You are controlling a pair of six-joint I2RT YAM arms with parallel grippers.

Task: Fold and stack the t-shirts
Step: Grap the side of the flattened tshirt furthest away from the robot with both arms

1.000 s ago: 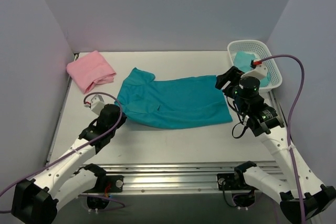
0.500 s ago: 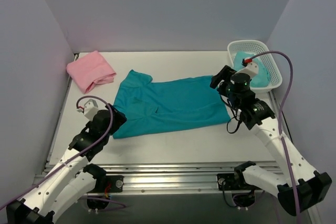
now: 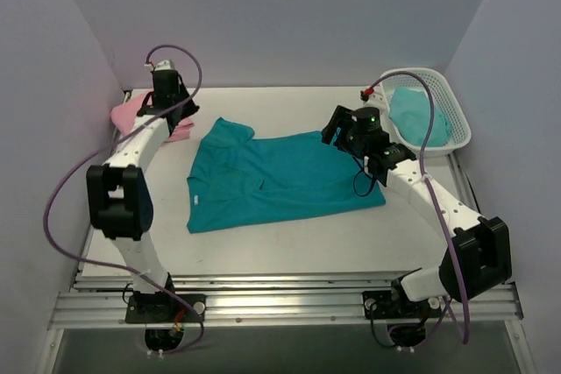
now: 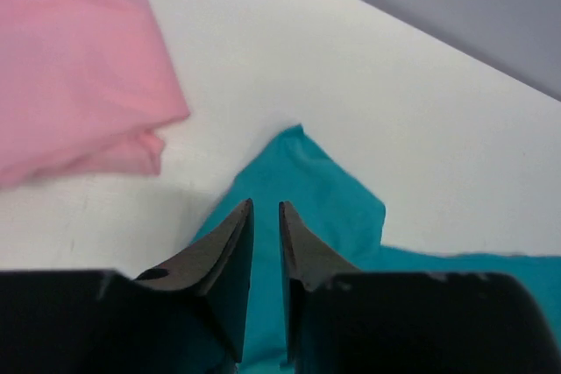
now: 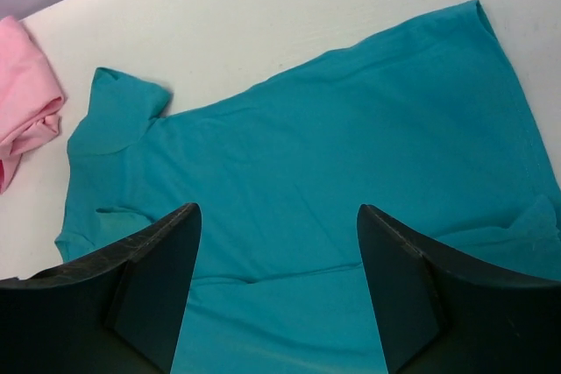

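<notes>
— White table (image 3: 289, 247), and the teal shirt (image 3: 280, 183) lies spread on it. Which step is the robot on?

— Judging by that, the spreading looks done and the folding is about to begin. The right gripper (image 5: 276, 209) hangs wide apart and grips nothing, with the shirt's body directly under it. The left gripper (image 4: 265, 208) has its fingers nearly pressed together, with only a slit between them and nothing in it. The far sleeve (image 4: 307, 172) lies just ahead of and beneath them.

— And the pink shirt (image 4: 70, 67)?

— Already folded, off to the left gripper's left, close to the teal sleeve but not touching it. A basket (image 3: 467, 129) to the right gripper's right holds more teal cloth (image 3: 412, 107).

— So the next move?

— Probably the left fingers must part and drop onto the sleeve, while the right pinches the shirt's far edge, so both can carry that side over.

— What changed in the last half second?

— Both arms have stretched out. The left swung from the shirt's near left corner up to the far sleeve. The right slid along the far edge, away from the basket.
</notes>
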